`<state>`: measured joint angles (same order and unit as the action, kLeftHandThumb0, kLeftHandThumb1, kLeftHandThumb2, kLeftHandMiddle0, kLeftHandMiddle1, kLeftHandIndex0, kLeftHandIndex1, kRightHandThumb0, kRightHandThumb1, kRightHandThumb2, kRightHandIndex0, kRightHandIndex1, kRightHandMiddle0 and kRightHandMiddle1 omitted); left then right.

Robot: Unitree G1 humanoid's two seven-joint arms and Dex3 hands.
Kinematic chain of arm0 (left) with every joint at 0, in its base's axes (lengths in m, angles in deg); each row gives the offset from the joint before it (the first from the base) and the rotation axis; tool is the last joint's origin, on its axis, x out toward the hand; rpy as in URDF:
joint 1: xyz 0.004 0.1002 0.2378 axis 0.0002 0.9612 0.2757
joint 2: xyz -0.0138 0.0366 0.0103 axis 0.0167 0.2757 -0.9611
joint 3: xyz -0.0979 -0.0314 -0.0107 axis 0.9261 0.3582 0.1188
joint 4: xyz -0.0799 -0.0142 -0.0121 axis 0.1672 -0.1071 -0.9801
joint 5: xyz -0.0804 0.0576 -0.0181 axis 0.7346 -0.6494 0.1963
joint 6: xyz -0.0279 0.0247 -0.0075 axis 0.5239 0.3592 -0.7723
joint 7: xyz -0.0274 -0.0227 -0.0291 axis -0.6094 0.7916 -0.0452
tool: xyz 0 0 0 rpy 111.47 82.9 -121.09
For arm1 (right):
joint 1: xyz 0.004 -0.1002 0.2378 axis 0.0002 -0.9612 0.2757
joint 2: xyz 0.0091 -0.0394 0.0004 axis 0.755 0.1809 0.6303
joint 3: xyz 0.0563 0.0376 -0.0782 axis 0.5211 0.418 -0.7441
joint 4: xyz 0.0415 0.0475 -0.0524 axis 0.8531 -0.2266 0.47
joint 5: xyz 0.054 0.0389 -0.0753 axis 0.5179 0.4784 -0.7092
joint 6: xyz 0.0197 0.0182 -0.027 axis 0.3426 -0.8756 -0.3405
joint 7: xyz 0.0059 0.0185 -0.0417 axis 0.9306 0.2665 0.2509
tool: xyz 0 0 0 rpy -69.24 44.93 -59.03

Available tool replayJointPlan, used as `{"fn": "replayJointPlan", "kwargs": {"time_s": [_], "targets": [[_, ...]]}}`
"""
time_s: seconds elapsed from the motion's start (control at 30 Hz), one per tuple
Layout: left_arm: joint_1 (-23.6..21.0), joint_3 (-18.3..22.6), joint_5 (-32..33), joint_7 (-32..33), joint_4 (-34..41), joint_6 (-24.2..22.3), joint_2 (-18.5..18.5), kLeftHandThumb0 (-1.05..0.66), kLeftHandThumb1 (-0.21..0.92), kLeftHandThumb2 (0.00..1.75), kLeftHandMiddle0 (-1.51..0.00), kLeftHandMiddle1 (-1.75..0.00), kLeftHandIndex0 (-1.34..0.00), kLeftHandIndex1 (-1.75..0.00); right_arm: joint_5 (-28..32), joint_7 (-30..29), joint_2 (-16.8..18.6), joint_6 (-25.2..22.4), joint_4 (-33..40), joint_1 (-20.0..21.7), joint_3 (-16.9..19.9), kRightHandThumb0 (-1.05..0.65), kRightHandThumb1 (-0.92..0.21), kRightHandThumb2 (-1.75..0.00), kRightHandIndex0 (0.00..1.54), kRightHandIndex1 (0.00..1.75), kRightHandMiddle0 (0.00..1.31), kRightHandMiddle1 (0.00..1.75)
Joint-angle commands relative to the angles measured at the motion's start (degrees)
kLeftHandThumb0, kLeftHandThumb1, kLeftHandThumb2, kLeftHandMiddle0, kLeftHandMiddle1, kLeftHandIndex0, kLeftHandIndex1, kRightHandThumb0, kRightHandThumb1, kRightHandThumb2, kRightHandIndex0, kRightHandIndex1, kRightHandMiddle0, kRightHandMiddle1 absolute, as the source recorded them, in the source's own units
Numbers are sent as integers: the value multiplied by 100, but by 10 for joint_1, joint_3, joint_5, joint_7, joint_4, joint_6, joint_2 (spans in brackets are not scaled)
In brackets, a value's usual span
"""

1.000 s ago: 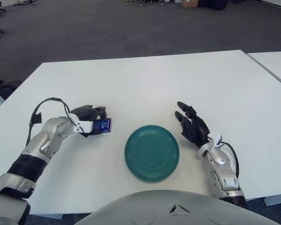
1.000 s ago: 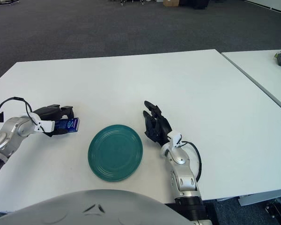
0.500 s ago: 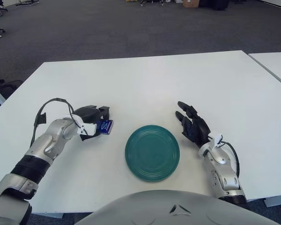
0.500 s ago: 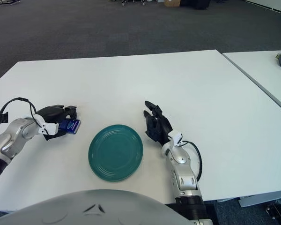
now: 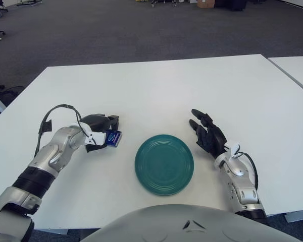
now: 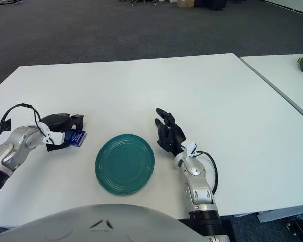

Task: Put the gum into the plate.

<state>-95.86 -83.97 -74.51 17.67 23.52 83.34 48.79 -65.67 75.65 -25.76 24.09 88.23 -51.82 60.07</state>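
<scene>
Left eye view gives me the clearest look at the work: my left hand [image 5: 98,130] sits to the left of the green plate [image 5: 164,164], its dark fingers [image 5: 112,122] clenched around the gum [image 5: 113,137], a small blue pack. The pack pokes out of the grasp toward the plate, tilted, and it looks close to the white table [image 5: 156,91] (I cannot tell whether its lower edge touches the surface). The gum is near the plate's left rim but apart from it, with a strip of bare table between them. Nothing lies in the plate.

My right hand [image 5: 208,136] shows just beside the plate's right rim, palm facing inward, its fingers [image 5: 198,114] released and stretched out toward the far side of the table, holding nothing. The silver forearm behind it runs back toward the near table edge, with a black cable looped at the wrist. A similar cable arcs over the left wrist.

Beyond the table is grey carpet, and a second white table edge shows at the far right.
</scene>
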Motion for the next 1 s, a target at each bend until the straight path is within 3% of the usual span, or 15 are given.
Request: {"fn": "replayJointPlan", "kwargs": {"time_s": [0.0,0.33,0.47,0.7,0.97], "targets": [[-4,27,16,-10,28,-10,13,0,15,144,-76,-155,-58,-175,-2,-6,-3,-32,-17,-5,4,-78,-92,-87,23,0,0,51],[3,114,58,-10,139,-26,22,0,10,155,-72,-171,-60,-175,-6,-7,-5,-32,-11,-5,4,-78,-92,-88,23,0,0,53],[-3,142,58,-14,205,-64,8,0,9,156,-73,-171,-61,-175,-9,-8,-5,-29,-13,-4,3,-78,-92,-88,23,0,0,52],[-2,142,54,-3,260,-92,-24,0,8,156,-74,-169,-61,-175,-10,-9,-5,-29,-16,-3,1,-78,-92,-88,24,0,0,51],[-8,107,46,-48,337,-149,-62,0,8,157,-74,-169,-61,-175,-8,-7,-4,-29,-14,-5,-2,-78,-92,-89,24,0,0,51]]}}
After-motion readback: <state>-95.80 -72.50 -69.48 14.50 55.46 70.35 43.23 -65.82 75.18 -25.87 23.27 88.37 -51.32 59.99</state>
